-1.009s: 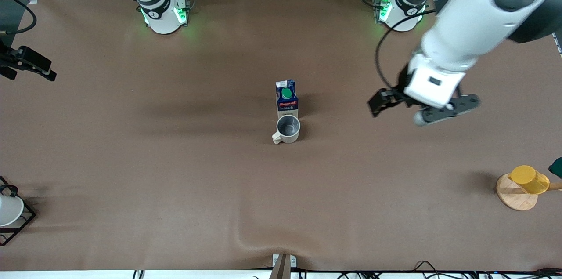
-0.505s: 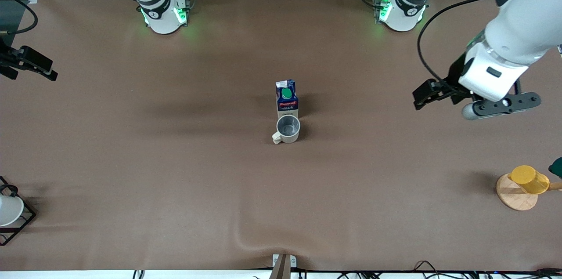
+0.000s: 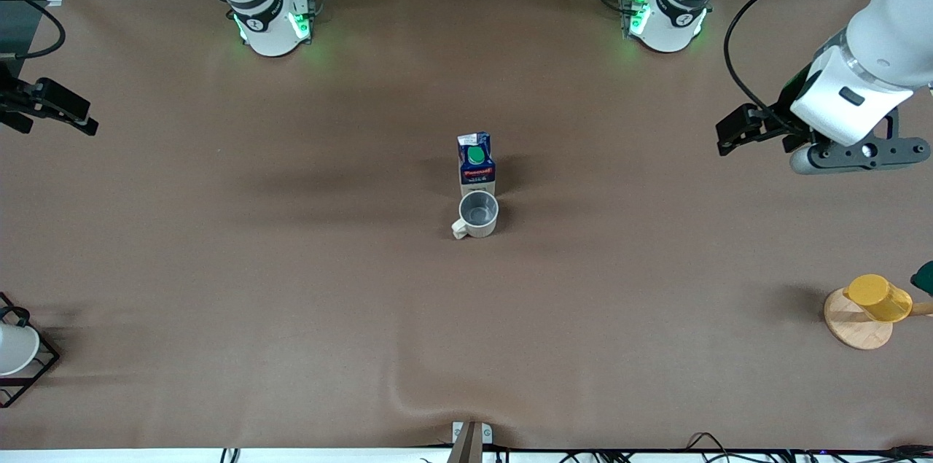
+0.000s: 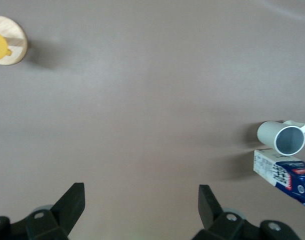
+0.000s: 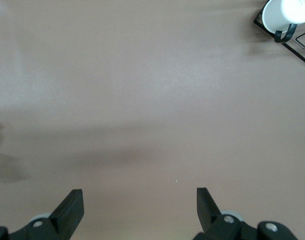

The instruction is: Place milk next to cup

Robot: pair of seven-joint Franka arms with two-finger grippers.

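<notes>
The milk (image 3: 476, 160) apparently touches the cup (image 3: 479, 214); both the left gripper (image 4: 141, 202) and the right gripper (image 5: 140, 205) are released.

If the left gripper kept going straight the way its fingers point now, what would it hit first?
Most likely bare table. The left gripper, open and empty, points down at brown cloth toward the left arm's end. The milk and cup sit off that line, though depth is uncertain.

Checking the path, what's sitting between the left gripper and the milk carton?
Nothing. In the front view the left gripper hangs open over bare brown table, and that stretch to the milk holds no object. The left wrist view agrees.
</notes>
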